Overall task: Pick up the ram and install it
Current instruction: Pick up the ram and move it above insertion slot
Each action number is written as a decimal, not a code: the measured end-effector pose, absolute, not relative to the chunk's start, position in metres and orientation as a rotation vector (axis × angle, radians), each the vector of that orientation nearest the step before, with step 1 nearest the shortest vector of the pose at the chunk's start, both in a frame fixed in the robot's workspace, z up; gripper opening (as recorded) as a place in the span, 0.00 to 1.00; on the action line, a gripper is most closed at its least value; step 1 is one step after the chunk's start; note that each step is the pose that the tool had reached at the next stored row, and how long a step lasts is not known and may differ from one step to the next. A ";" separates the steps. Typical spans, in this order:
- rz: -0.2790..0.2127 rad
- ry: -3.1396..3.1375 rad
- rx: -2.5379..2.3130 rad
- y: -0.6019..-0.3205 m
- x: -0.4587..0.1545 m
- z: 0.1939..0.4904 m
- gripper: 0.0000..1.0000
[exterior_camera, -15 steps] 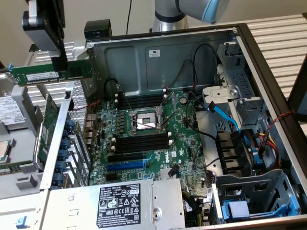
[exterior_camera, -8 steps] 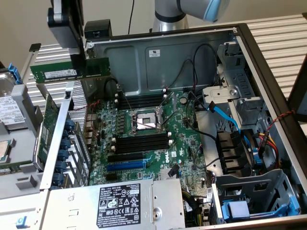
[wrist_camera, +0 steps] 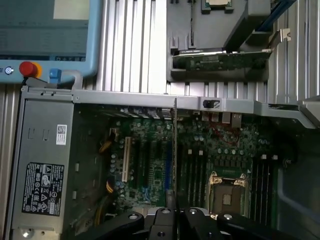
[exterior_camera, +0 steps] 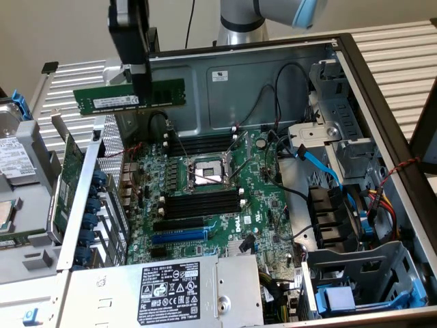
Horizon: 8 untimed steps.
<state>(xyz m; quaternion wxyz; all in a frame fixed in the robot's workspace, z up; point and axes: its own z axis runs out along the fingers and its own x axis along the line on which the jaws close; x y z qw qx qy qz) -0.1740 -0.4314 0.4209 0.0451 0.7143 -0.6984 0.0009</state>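
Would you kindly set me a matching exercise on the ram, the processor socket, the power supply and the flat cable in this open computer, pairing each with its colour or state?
Things:
1. ram
2. processor socket
3. power supply
4. flat cable

Colours or states:
A. light blue, curving
B. grey metal box
C. green, held in the air by the gripper
D. square and empty

Pairs: 1-C, 2-D, 3-B, 4-A.
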 end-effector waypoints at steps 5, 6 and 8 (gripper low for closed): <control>0.011 -2.130 2.178 -0.430 -0.153 0.421 0.13; 0.012 -2.129 2.177 -0.429 -0.149 0.421 0.13; 0.014 -2.129 2.176 -0.427 -0.142 0.420 0.13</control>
